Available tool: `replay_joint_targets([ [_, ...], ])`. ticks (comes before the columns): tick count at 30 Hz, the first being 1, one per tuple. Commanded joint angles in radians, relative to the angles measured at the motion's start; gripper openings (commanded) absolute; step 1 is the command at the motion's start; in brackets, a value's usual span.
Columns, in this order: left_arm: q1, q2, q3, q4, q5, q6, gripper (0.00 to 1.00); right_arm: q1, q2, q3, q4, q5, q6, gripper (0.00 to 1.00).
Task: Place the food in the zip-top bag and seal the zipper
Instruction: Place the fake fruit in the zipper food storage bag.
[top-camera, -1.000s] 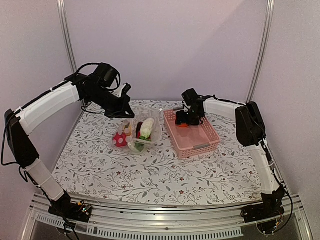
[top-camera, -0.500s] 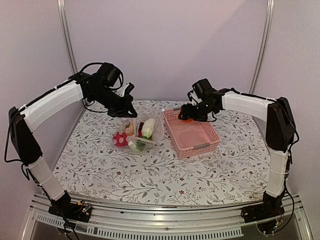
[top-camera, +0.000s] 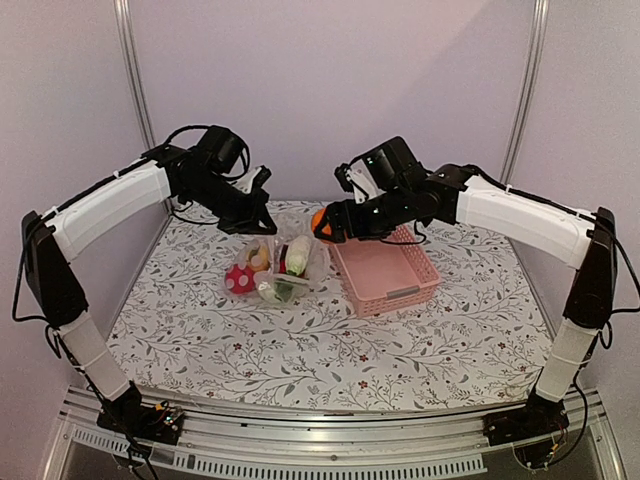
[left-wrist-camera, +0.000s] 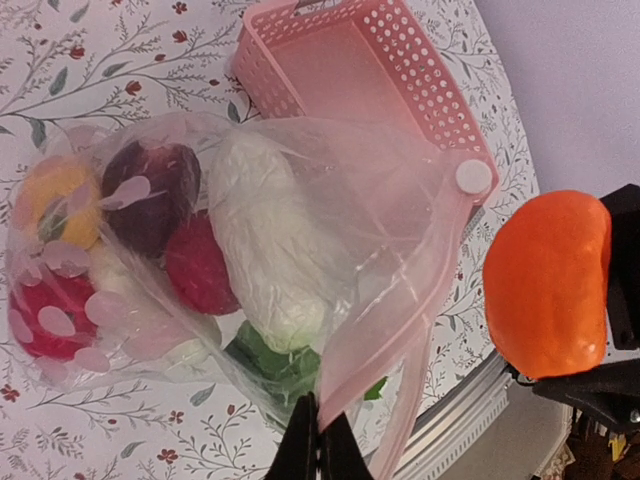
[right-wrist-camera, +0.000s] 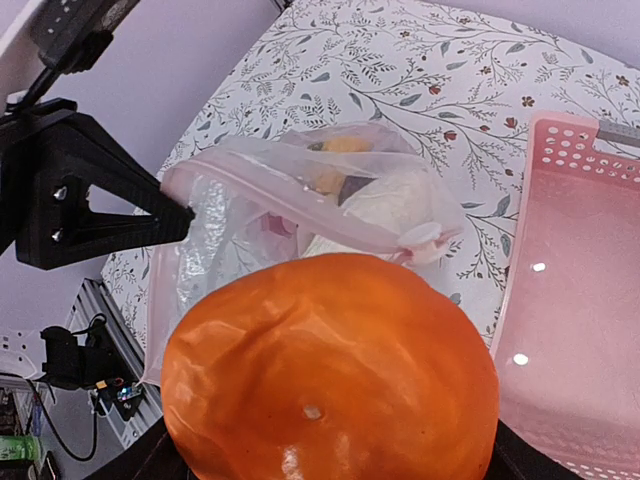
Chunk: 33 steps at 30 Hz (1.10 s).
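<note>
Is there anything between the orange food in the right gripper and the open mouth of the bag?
Nothing visible. The orange food hangs near the zip-top bag, whose mouth edge the left gripper holds up.

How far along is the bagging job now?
Done: cream-white, dark purple and red toy foods sit inside the clear plastic zip-top bag. In hand: left gripper pinches its mouth open; right gripper holds the orange toy fruit. Remaining: drop it in, press the zipper shut.
</note>
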Motion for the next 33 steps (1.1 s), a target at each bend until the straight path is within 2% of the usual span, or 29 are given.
replay_joint_targets([
  [1, 0.01, 0.022, 0.024, 0.016, 0.007, 0.014, 0.0, 0.055, -0.019, 0.07, -0.067, -0.021, 0.007, 0.68],
  [10, 0.009, 0.012, 0.03, 0.015, 0.014, 0.015, 0.0, 0.077, 0.083, 0.135, -0.101, -0.076, -0.006, 0.7],
  [19, 0.007, -0.025, 0.012, 0.055, 0.09, 0.015, 0.0, 0.077, 0.266, 0.344, -0.238, 0.031, -0.041, 0.73],
  [28, -0.005, -0.033, 0.007, 0.061, 0.1, 0.017, 0.0, 0.076, 0.351, 0.418, -0.195, 0.013, -0.007, 0.76],
  [31, -0.005, -0.024, 0.024, 0.061, 0.097, 0.013, 0.0, 0.076, 0.371, 0.429, -0.176, -0.019, -0.008, 0.8],
  [32, -0.005, -0.02, 0.03, 0.061, 0.096, 0.012, 0.0, 0.076, 0.374, 0.429, -0.163, -0.038, -0.009, 0.82],
  [33, -0.004, -0.018, 0.035, 0.061, 0.094, 0.012, 0.0, 0.076, 0.376, 0.429, -0.151, -0.061, -0.01, 0.89],
])
